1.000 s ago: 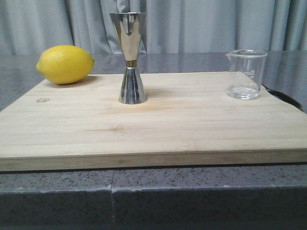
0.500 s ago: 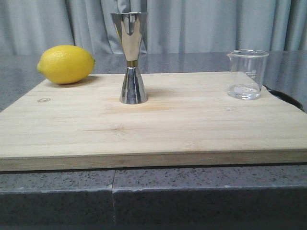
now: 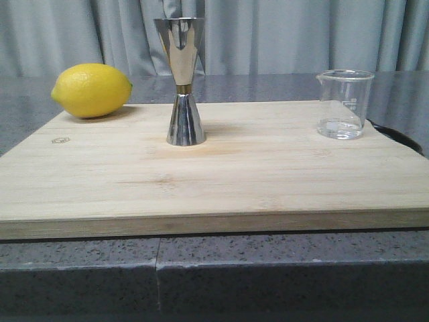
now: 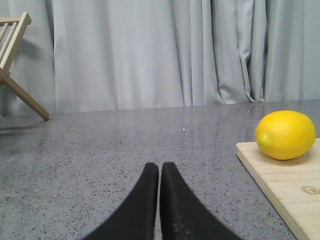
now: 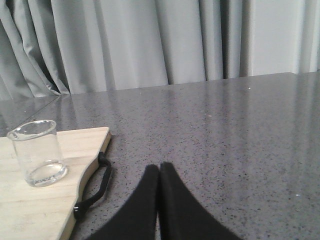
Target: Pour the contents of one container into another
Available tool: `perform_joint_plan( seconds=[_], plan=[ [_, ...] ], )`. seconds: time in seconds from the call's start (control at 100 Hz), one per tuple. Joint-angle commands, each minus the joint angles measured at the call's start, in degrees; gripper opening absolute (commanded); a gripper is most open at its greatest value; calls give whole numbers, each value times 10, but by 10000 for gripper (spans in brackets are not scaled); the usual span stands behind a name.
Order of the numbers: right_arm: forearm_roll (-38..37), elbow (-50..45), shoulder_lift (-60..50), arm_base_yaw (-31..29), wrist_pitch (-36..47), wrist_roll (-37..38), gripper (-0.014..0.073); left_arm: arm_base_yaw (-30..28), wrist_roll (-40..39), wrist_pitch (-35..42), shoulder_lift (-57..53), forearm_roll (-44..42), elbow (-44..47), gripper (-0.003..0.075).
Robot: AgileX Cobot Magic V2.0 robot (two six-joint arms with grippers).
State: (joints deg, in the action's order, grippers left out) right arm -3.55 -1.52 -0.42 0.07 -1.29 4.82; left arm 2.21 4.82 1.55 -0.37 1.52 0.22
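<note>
A single pale bamboo cutting board (image 3: 221, 168) lies on a speckled grey stone table (image 3: 268, 268), carrying three things. One mirror-bright steel jigger (image 3: 181, 80), hourglass-shaped with a gold band at its waist, stands upright near the board's middle. One clear glass beaker (image 3: 344, 104), lipped and faintly marked, sits upright at the board's far right corner; a trace of clear liquid shows at its base. One dimpled yellow lemon (image 3: 91, 90) rests at the far left corner. The board's black strap (image 5: 95, 187) is partly cut off. Both the left end effector (image 4: 159, 170) and the right end effector (image 5: 159, 172) hover over bare table, black fingers pressed together, holding nothing.
</note>
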Motion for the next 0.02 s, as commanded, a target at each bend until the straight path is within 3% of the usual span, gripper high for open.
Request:
perform_joint_plan(
  seconds=[0.0, 0.01],
  plan=[
    [-1, -9, -14, 1, 49, 2, -71, -2, 0, 42, -14, 0, 3, -19],
    [-1, -9, -14, 1, 49, 2, -71, -2, 0, 42, -14, 0, 3, -19]
  ],
)
